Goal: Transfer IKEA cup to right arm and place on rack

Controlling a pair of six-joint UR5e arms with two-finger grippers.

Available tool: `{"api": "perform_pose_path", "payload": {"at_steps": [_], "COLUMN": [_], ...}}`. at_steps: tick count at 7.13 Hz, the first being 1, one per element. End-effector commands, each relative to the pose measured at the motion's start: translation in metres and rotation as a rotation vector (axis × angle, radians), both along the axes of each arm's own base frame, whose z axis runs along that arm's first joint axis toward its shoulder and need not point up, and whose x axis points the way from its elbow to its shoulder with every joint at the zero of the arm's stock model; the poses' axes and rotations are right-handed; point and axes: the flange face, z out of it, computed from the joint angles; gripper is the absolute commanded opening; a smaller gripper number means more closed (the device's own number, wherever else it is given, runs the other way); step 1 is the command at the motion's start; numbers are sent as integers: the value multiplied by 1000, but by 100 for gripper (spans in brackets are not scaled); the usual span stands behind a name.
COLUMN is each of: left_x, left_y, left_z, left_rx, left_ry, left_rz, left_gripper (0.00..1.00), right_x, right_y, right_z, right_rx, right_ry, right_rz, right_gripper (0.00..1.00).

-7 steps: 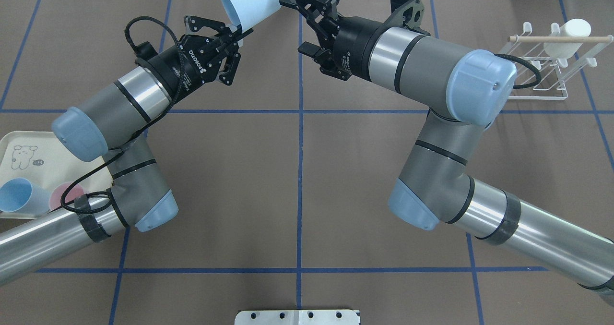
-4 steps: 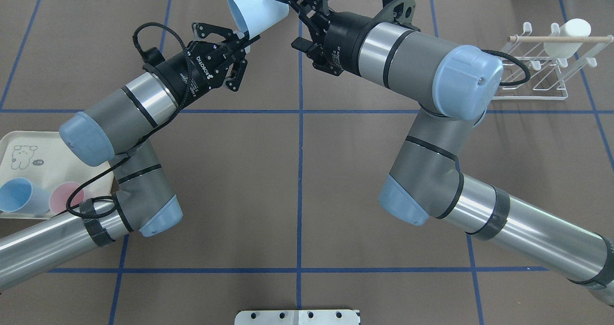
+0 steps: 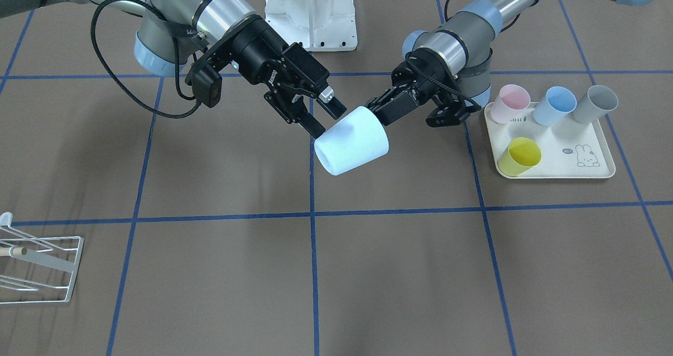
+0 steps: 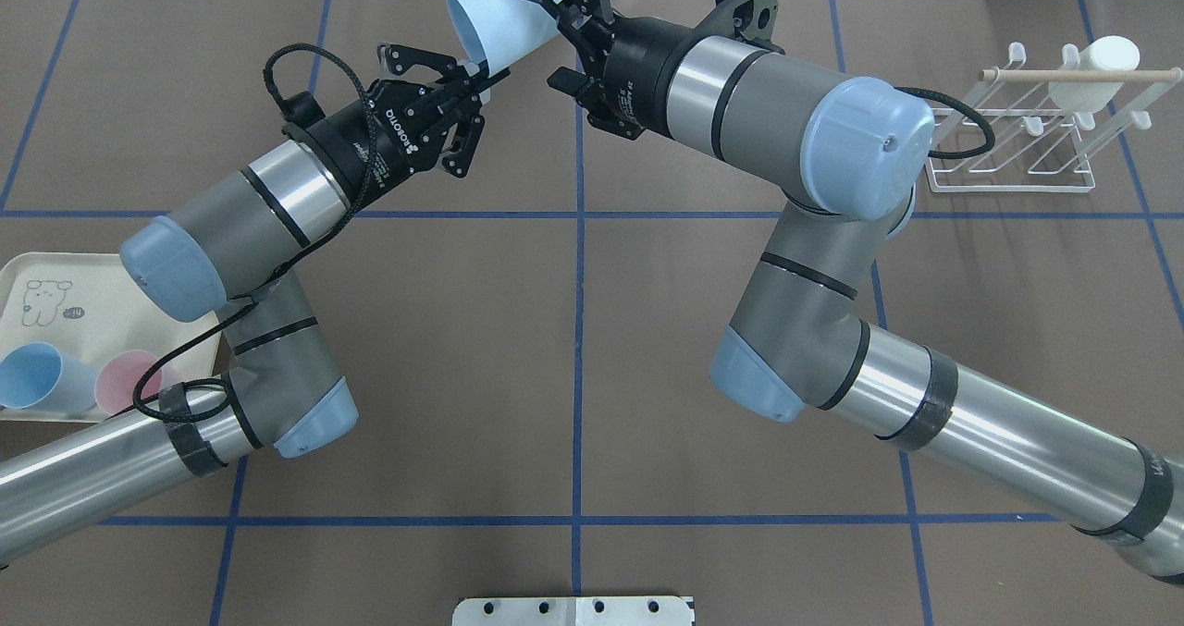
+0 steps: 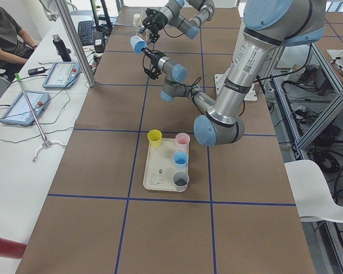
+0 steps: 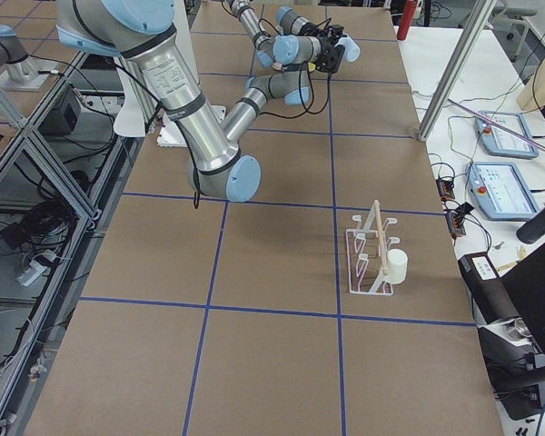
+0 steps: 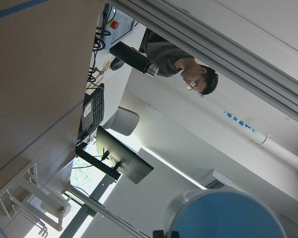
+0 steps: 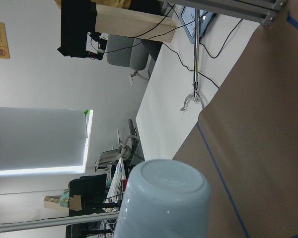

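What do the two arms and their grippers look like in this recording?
The left arm and right arm: silver-grey tubes, light-blue joint caps, black bands, looping black cable. The left gripper and right gripper: black, two-fingered, white lettering.

Overhead cam behind the base plate (image 4: pixel 573 609), looking forward and down; front cam opposite, steep, facing back. Both share the rack (image 4: pixel 1027 74). Side cams far out at each table (image 5: pixel 103 171) end. Wrist cams close, tilted up, right one on the cup (image 8: pixel 161 198)
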Motion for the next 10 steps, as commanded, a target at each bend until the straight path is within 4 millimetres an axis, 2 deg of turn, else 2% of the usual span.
{"api": "perform_pose_path", "payload": {"at_steps": [1, 8, 10], "left_x": [1, 3, 16], "left_y": [1, 11, 24], "left_z": [-2, -11, -12], "left_rx": [2, 13, -3], "left_ry": [3, 23, 39], "left_rz": [2, 15, 16], "left_gripper": [0, 0, 0], "right_x": [0, 0, 1], "right_y": [-1, -5, -5], "right_z": [0, 3, 3], "right_rx": [0, -5, -7], "right_ry": [1, 7, 3], "right_rz": [2, 8, 16], "right_gripper": [100, 100, 100]}}
